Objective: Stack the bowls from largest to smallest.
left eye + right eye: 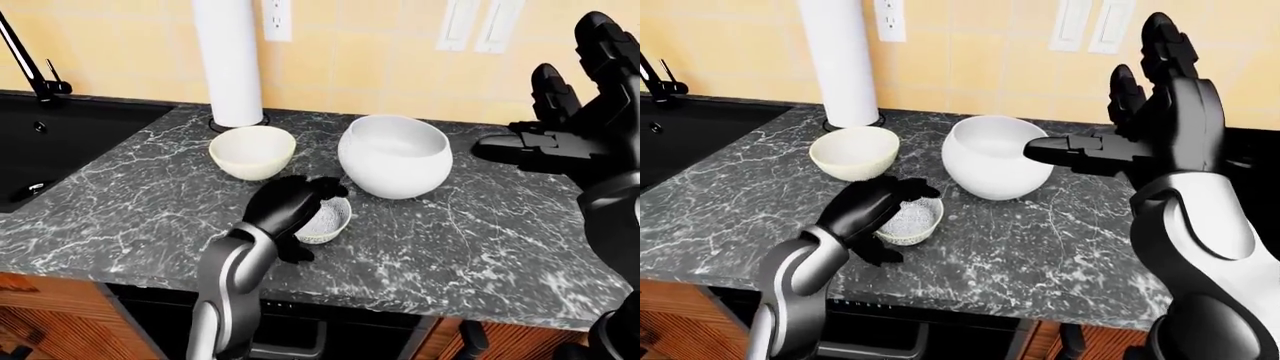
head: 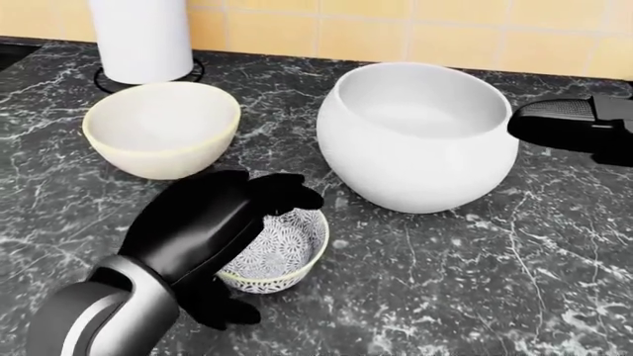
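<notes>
Sink (image 1: 60, 142) clear only in eye views; head view shows just a corner of it.

A tall white paper-towel roll (image 1: 230, 60) stands upright on a black wire base at upper centre-left. The white-veined marble counter (image 1: 130, 195) meets a black sink (image 1: 60, 142) at left, with what seems a dark faucet (image 1: 25, 64). White wall outlets (image 1: 480, 22) sit on yellow tiles.

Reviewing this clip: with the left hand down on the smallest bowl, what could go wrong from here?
The left hand curls over the small patterned bowl without clearly closing round it, so a lift could tip or drop it. The cream bowl sits close by and could get knocked. Stacking it now would probably break the order, since the large white bowl is empty.
</notes>
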You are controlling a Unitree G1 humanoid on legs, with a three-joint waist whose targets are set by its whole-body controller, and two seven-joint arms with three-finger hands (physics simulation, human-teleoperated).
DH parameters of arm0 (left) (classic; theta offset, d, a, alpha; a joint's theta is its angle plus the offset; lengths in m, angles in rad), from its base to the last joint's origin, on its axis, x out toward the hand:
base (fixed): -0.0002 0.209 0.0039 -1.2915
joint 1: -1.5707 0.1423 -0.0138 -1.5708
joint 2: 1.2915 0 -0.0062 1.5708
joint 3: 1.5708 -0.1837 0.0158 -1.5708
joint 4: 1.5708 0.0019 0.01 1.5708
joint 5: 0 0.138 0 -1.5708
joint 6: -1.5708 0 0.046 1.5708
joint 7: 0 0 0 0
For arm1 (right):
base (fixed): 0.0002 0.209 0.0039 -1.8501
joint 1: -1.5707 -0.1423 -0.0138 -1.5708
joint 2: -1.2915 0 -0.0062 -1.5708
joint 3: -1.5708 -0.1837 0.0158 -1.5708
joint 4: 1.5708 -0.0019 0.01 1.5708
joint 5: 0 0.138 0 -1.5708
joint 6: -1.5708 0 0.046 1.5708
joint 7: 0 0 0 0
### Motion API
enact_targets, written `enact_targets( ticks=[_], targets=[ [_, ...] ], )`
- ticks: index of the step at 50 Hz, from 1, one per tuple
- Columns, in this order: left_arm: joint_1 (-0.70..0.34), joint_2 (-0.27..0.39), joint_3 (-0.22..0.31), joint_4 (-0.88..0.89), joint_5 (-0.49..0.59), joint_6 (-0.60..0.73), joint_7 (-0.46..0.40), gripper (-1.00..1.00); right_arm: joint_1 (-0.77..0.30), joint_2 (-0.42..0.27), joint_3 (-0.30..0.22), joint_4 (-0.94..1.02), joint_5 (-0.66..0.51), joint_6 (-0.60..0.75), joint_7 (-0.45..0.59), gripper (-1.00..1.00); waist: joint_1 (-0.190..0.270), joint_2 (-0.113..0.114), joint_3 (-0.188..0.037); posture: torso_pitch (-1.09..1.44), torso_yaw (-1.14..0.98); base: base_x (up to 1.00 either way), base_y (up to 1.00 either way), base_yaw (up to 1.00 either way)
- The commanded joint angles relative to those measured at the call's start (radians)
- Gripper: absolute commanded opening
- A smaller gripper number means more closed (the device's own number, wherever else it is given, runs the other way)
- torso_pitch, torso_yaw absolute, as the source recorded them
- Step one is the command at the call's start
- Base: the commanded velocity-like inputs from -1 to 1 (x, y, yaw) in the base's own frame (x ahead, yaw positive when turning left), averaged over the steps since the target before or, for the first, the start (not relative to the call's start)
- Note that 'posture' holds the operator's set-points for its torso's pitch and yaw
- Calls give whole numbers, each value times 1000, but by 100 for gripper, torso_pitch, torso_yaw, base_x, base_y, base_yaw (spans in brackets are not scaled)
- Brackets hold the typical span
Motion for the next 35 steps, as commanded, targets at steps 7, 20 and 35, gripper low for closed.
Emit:
enact_targets(
  ticks=[7, 20, 35],
  targets=[
    [-10, 1, 2, 28, 27, -20, 15, -9, -25, -14, -13, -16, 1, -22, -7, 100, -5, 0, -6, -23, 0, 0, 0, 0],
    [-139, -12, 6, 167, 12, 68, -83, -35, -18, 4, 0, 12, -63, -47, 43, 100, -11, 2, -4, -23, 0, 0, 0, 0],
    [-205, -65, -12, -71, 48, 172, -265, -100, -27, -6, -20, 5, -44, -27, 34, 100, -14, -1, -5, -23, 0, 0, 0, 0]
  ],
)
